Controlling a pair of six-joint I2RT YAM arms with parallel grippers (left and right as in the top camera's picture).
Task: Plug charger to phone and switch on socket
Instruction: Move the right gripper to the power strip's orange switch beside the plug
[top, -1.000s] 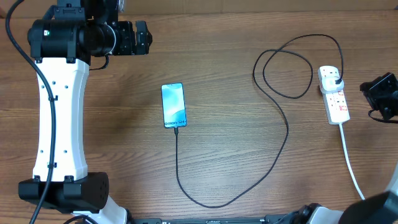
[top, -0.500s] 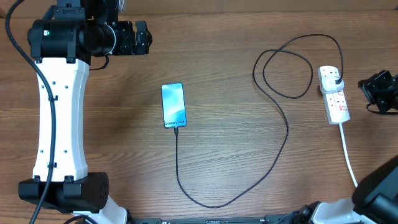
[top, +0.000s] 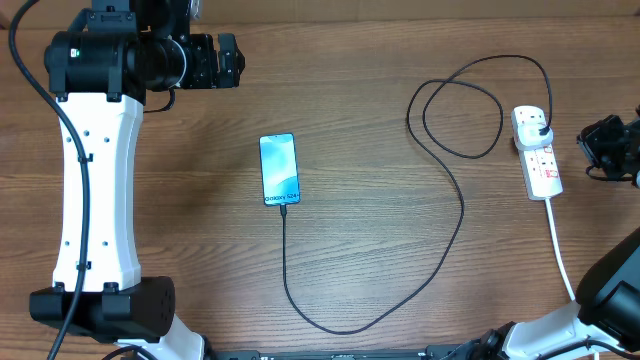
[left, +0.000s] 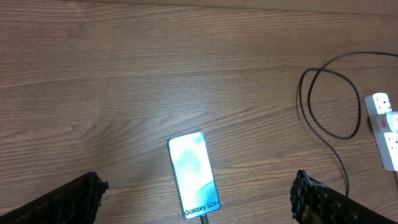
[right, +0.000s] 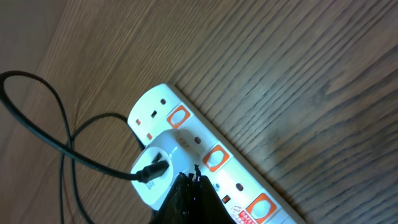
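Note:
The phone lies flat mid-table with its light-blue screen lit, and it also shows in the left wrist view. The charger cable runs from the phone's near end, where its tip sits against the port. It loops across the table to a white adapter seated in the socket strip. The strip's switches look orange-red. My right gripper is shut and empty, tips well above the table, to the right of the strip. My left gripper is open, high above the phone.
The strip's thick white cord runs toward the front right edge. The left arm's white link stretches along the table's left side. The cable's double loop lies left of the strip.
My right gripper has shifted down and left, toward the strip. The phone, cable and left arm have not moved.

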